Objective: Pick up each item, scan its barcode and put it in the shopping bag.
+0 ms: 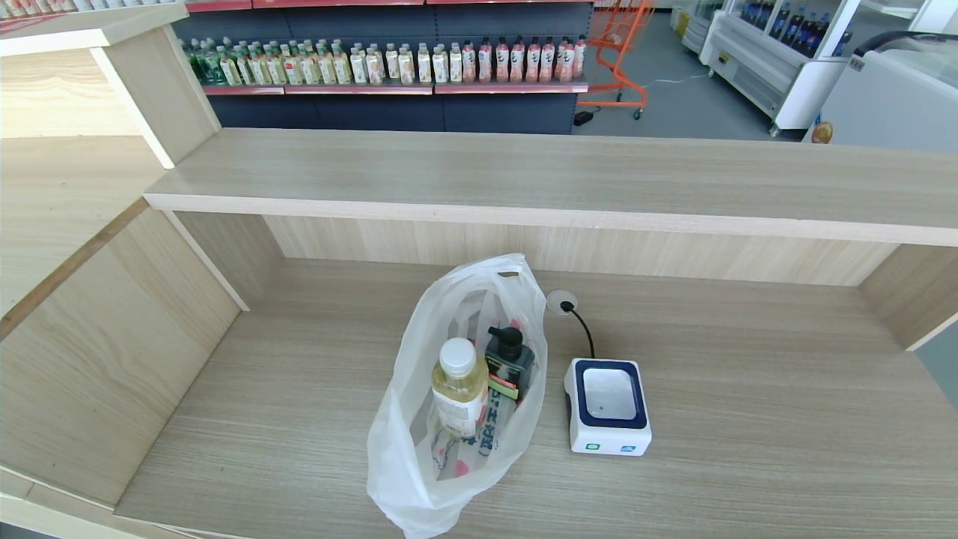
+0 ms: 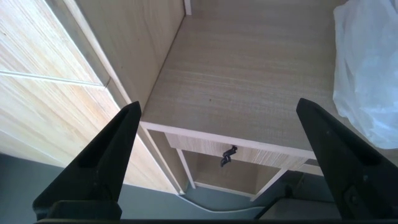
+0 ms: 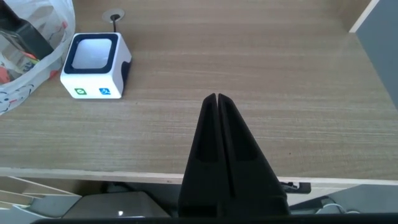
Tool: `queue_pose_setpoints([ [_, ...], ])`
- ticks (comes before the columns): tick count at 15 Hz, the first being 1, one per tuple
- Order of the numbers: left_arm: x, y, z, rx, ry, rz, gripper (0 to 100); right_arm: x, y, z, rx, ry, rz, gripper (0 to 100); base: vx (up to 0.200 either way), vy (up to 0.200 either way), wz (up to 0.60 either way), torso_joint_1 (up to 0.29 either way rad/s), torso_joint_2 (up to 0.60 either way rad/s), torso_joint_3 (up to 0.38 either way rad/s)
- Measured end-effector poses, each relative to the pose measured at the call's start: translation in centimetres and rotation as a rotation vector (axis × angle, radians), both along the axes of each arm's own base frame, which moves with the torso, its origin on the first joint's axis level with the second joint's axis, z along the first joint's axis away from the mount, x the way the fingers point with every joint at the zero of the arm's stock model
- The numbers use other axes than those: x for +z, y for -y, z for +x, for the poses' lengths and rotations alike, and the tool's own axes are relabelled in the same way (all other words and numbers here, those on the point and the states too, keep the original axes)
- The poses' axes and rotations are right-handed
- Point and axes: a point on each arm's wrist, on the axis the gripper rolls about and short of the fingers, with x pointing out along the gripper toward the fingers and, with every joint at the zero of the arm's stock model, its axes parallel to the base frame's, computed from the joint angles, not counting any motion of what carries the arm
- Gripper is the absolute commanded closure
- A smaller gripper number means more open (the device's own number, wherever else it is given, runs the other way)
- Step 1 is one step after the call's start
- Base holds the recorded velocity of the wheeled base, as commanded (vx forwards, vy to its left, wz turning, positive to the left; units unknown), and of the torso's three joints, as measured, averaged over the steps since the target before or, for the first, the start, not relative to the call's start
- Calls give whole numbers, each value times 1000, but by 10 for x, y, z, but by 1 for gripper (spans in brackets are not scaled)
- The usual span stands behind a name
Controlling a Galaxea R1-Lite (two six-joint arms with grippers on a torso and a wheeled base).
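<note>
A white plastic shopping bag [image 1: 419,449] stands open on the wooden counter [image 1: 748,419]. Inside it are a bottle of yellow drink with a white cap [image 1: 458,385] and a dark pump bottle [image 1: 509,359], both upright. The white barcode scanner with a dark blue rim [image 1: 608,406] sits just to the bag's right, also visible as the scanner [image 3: 93,65] in the right wrist view. My left gripper [image 2: 217,124] is open, held off the counter's front left corner, with the bag's edge [image 2: 367,68] to one side. My right gripper [image 3: 216,106] is shut and empty over the counter's front edge.
A raised wooden ledge [image 1: 554,180] runs along the back of the counter, with side walls [image 1: 112,359] on the left and right. The scanner's black cable [image 1: 584,326] leads to a port in the countertop. Shelves of bottles [image 1: 389,64] stand in the room behind.
</note>
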Motion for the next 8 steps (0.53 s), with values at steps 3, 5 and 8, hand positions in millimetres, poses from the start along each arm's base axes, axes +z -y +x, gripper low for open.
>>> queue_pose_setpoints([
  [3, 0, 0, 0, 0, 0, 0, 0, 0, 0, 0, 0, 0, 0, 100, 0, 0, 0, 0, 0, 0],
  [5, 0, 0, 0, 0, 0, 0, 0, 0, 0, 0, 0, 0, 0, 100, 0, 0, 0, 0, 0, 0],
  [8, 0, 0, 0, 0, 0, 0, 0, 0, 0, 0, 0, 0, 0, 100, 0, 0, 0, 0, 0, 0],
])
